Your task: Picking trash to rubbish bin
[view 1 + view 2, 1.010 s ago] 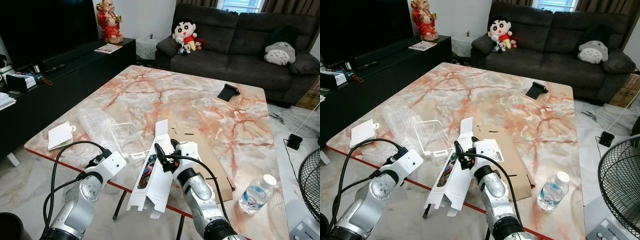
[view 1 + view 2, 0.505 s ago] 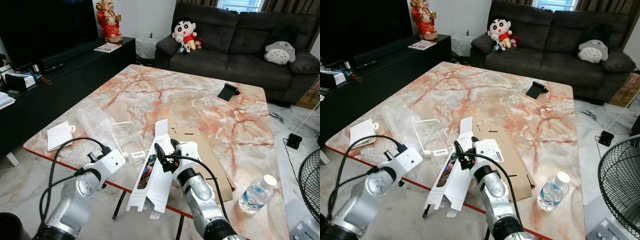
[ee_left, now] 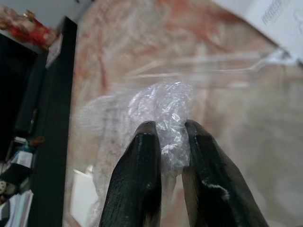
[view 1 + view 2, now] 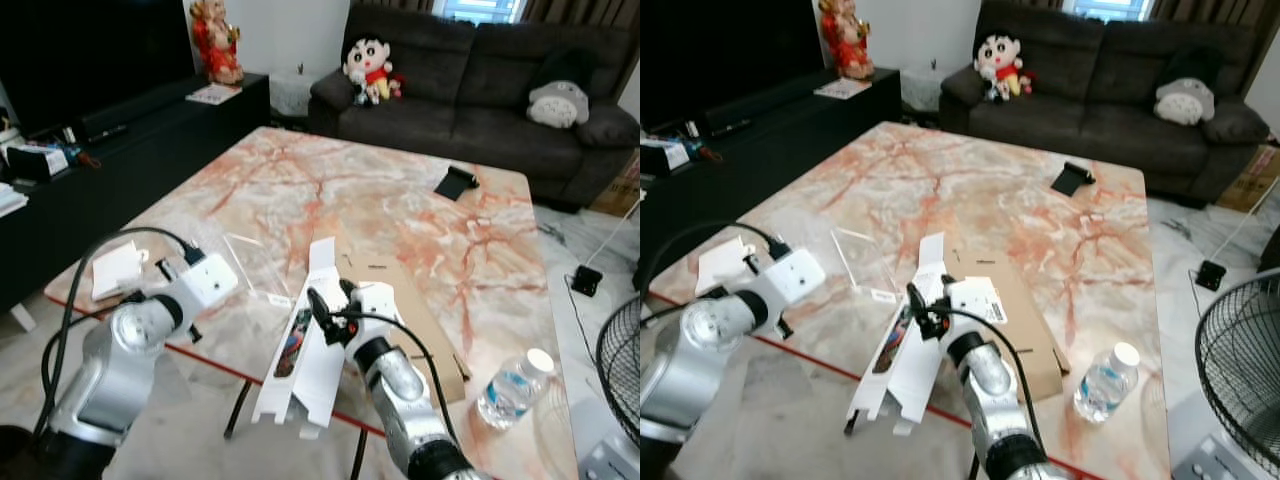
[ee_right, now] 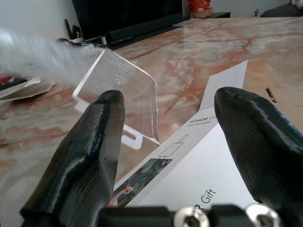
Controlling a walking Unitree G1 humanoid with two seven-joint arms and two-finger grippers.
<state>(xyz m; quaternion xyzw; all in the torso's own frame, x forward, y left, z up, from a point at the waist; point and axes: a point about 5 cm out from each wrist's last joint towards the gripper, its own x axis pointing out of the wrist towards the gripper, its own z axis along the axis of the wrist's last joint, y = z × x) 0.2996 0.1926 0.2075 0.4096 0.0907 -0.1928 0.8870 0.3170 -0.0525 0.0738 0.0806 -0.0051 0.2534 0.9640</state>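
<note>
A dark sofa [image 4: 480, 70] stands beyond the marble table [image 4: 330, 190]. Several plush toys [image 4: 367, 68] sit at its left end, a grey cushion [image 4: 556, 103] at its right. A black TV cabinet [image 4: 130, 150] runs along the table's left.

The flattened white carton [image 5: 208, 156] at the near edge of the worktop [image 4: 330, 190] carries the printed word "HONOR", followed by letters too small to make out, beside a small line drawing. Nearer its lower end stands the word "Gift". No other text can be read on anything else.
</note>
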